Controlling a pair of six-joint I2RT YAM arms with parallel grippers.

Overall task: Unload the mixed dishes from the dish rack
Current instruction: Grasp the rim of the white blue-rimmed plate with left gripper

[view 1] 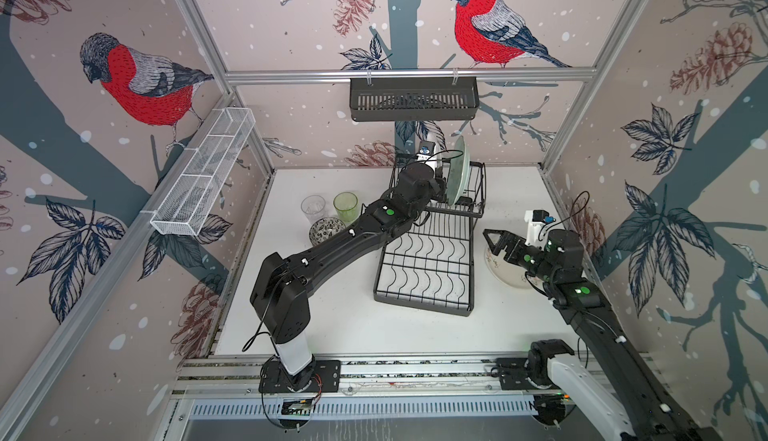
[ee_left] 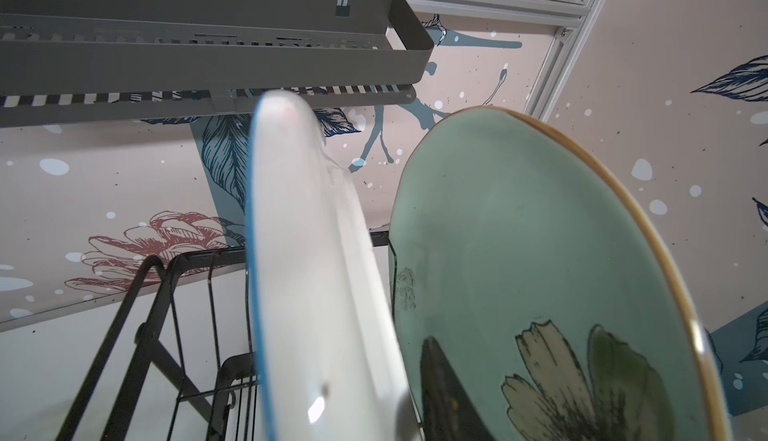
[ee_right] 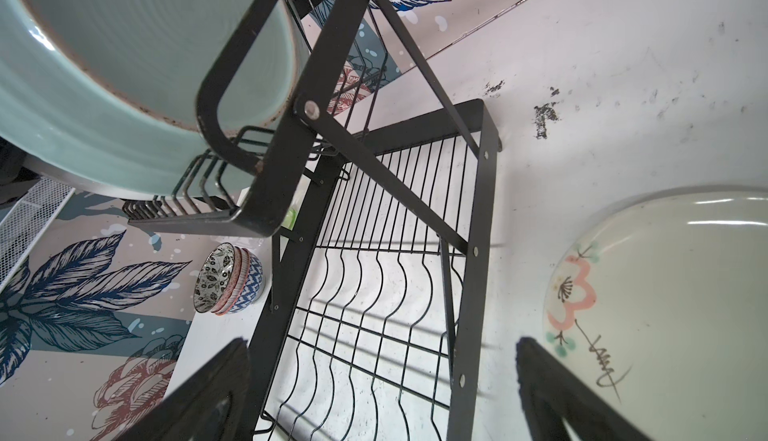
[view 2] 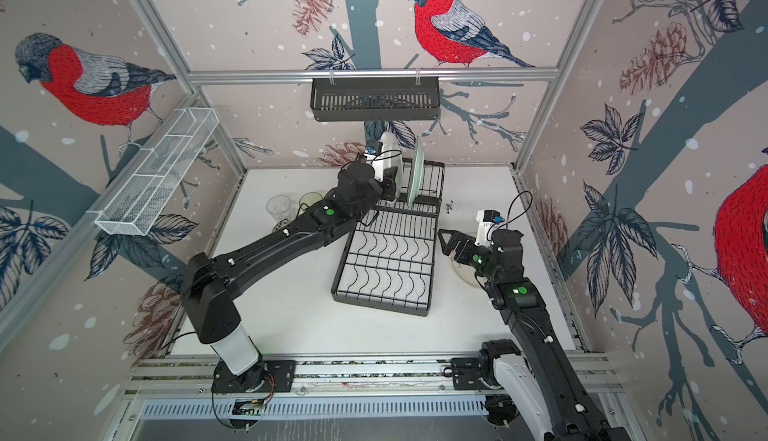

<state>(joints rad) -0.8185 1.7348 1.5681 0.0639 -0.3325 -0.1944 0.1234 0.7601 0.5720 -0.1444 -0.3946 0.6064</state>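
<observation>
White counter (view 1: 332,326), scuffed towards the back, boxed in by bullfinch-print walls (view 1: 137,193). The black dish rack (view 1: 424,289) sits mid-counter, with a white plate (ee_left: 299,252) and a pale green plate (ee_left: 519,231) upright in its raised slots. My left arm stretches across to them. Its left end effector (view 1: 438,185) is at the white plate, one finger (ee_left: 446,393) between the two plates; I cannot tell whether it grips. My right end effector (view 1: 494,241) hovers, spread wide, over a flowered plate (ee_right: 665,293) lying flat on the counter.

Lab cell — aluminium frame (view 1: 291,75), printed walls (view 1: 299,23).
</observation>
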